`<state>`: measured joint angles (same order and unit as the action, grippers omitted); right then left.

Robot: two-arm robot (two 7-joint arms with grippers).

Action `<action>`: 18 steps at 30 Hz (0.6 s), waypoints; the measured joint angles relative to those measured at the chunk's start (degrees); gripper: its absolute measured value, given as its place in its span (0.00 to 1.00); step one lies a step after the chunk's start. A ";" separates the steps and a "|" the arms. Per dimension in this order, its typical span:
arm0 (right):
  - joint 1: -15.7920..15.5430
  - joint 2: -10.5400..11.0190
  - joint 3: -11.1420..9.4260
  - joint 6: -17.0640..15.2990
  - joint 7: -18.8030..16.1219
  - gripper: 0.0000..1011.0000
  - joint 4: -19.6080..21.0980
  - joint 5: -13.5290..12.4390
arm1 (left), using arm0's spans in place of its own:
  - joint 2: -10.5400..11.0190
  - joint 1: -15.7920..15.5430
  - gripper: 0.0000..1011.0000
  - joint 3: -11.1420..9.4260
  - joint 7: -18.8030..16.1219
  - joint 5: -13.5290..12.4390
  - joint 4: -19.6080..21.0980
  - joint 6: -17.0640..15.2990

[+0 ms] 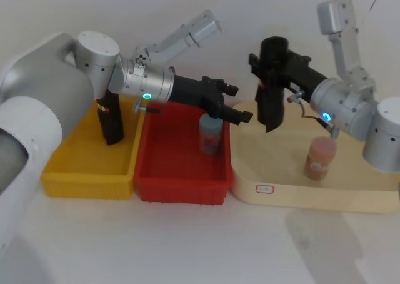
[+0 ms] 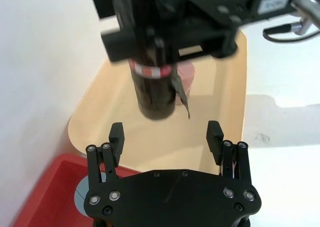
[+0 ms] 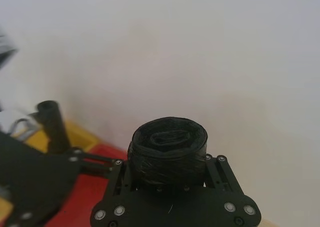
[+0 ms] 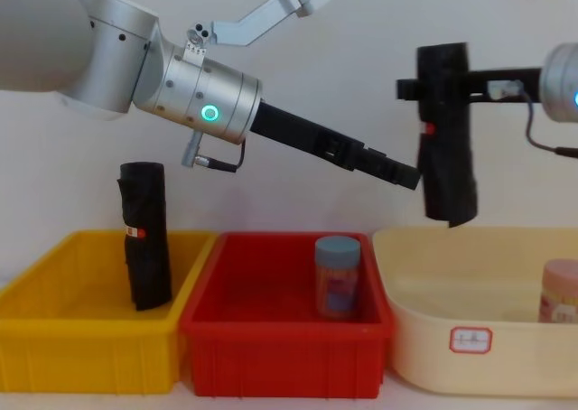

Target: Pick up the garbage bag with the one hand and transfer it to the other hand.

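Black garbage bag point(image 4: 446, 139) with red-white label; second black roll point(image 4: 144, 234) in yellow bin point(image 4: 81, 360). Red bin point(image 4: 280, 369), blue-lidded jar point(image 4: 338, 276), cream tray point(image 4: 479, 374), pink-lidded jar point(image 1: 320, 159). Green ring point(image 4: 209, 114), blue ring point(image 1: 326, 116).

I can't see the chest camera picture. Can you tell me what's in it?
The right gripper holds a black garbage bag roll upright in the air above a cream tray. The left gripper, fingers open, points at it from beside. Below, another black roll stands in a yellow bin, and a blue-lidded jar in a red bin.
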<state>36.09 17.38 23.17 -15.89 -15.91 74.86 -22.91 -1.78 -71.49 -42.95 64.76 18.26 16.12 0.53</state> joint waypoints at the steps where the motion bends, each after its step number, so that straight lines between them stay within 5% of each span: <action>1: -0.06 -0.01 -0.41 0.00 0.30 0.53 -0.19 -0.01 | 0.00 0.00 0.99 0.00 0.00 0.00 0.00 0.00; 9: 0.03 -0.62 -3.56 -0.25 2.54 0.53 -3.73 -1.28 | 0.00 0.00 0.99 0.00 0.00 0.00 0.00 0.00; 18: 3.33 -2.13 -6.68 -0.46 1.68 0.53 -14.50 -3.69 | -0.01 0.00 0.99 0.00 0.00 0.00 0.00 0.00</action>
<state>39.42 15.25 16.49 -16.35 -14.23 60.36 -26.59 -1.79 -71.50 -42.94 64.76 18.27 16.12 0.53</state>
